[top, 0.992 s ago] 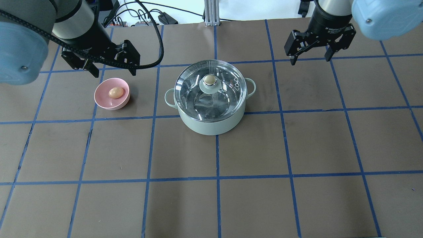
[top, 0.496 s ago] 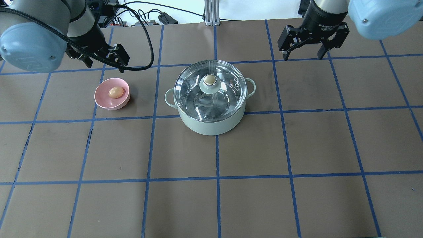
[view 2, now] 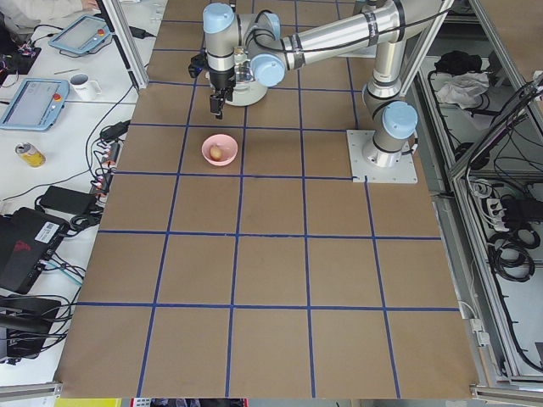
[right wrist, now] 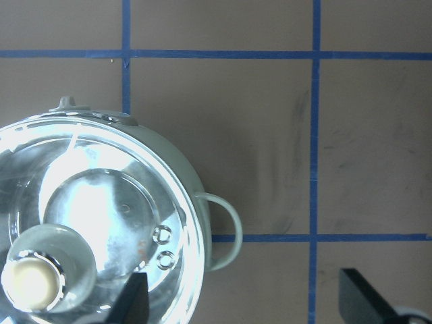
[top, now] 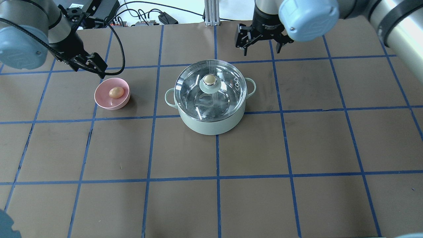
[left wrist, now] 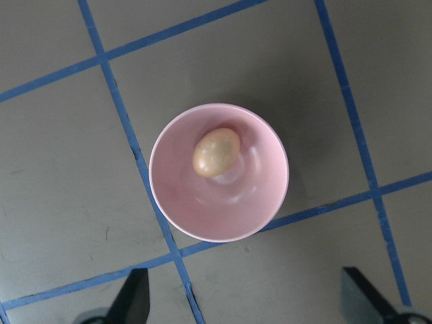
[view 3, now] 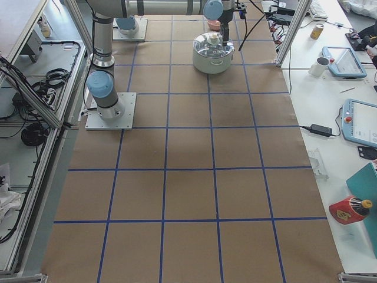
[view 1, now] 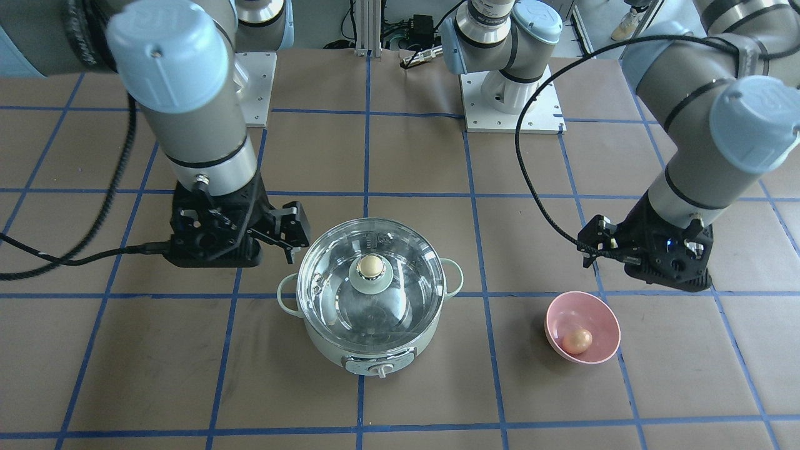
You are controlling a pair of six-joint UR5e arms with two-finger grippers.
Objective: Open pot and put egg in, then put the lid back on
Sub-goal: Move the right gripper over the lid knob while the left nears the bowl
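Pot [top: 211,127] under lid [top: 222,99]; egg [top: 116,92] in bowl [top: 111,106]

**Both hands shift toward the robot's left**

The right hand [top: 261,51] has swung across the far side of the worktop [top: 297,148]. A second ago it hung well off to the right of the pot [top: 211,127]. Now it hangs just behind the pot, past the far-right rim of the lid [top: 195,96]. Its arm's blue joint cap has moved from the overhead view's upper right corner to near the top middle. The left hand [top: 91,67] has drawn outward, from behind the bowl [top: 104,101] to off its far-left rim, and it now shows smaller.
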